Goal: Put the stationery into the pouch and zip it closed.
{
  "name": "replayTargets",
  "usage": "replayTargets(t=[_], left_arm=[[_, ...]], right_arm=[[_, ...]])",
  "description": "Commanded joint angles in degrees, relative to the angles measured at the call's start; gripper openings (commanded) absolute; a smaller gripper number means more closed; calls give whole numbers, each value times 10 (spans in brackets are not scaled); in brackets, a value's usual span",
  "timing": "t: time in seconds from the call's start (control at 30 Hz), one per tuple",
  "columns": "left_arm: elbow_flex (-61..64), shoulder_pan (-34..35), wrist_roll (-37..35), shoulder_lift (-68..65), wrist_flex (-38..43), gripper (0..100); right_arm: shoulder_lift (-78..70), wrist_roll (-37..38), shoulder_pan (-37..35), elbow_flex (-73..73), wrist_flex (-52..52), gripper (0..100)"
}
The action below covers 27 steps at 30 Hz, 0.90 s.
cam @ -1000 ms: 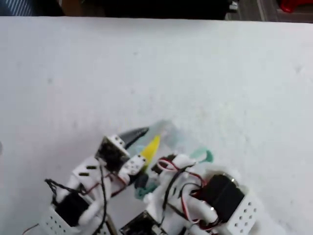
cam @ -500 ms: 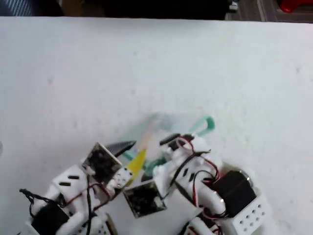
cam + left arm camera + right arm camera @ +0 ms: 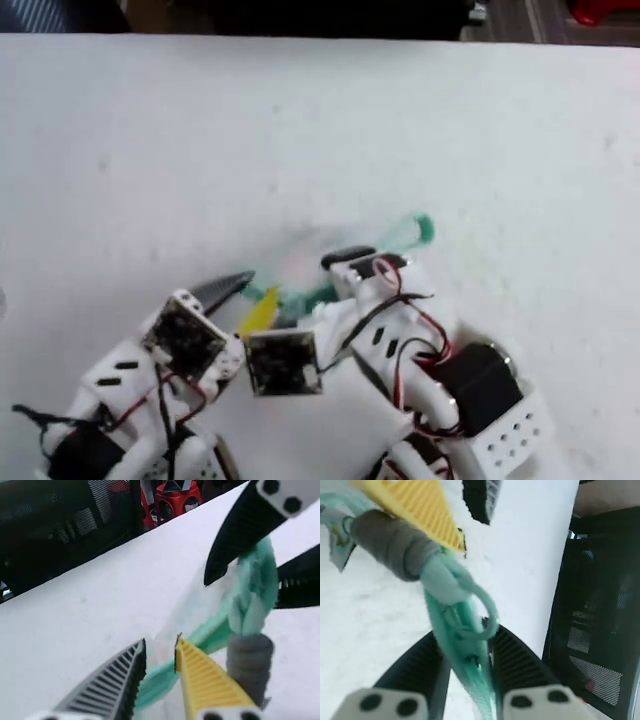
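Left gripper (image 3: 160, 647) first: one ribbed grey finger, one yellow, set narrow but slightly open beside the translucent plastic pouch's teal zip band (image 3: 215, 627). Touching the band just beside the yellow finger is a short grey cylinder (image 3: 249, 662); a pale teal tab comes out of one end of it.

Over to the right gripper (image 3: 464, 632): two black fingers closed in on the same teal band, with a thin ring of the zip sitting at their tips. Across the pouch the two grippers face each other, close together but not touching.

From above, the right gripper points to 11 o'clock, and the left one lies at its 8 o'clock, pointing to 2. The pouch sits on the table between them, around 6 o'clock from the table's centre, pale and hard to make out. A teal loop (image 3: 415, 232) sticks out at the right gripper's 2 o'clock. The right arm's white body (image 3: 400, 345), strung with red and black wires, covers the near end of the pouch.

All of it sits on a white table (image 3: 450, 130). Past the 12 o'clock edge the room is dark, with something red (image 3: 600, 10) at 1 o'clock. The wrist views catch black mesh panels (image 3: 600, 605) behind the table.
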State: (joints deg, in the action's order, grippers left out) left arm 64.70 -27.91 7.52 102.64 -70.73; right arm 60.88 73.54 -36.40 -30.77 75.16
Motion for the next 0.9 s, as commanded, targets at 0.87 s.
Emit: replayTargets(t=[0.87], left_arm=[[21,-41,-165,-2,152,128]], right_arm=[[15,-181,-14,-21,-150,18]])
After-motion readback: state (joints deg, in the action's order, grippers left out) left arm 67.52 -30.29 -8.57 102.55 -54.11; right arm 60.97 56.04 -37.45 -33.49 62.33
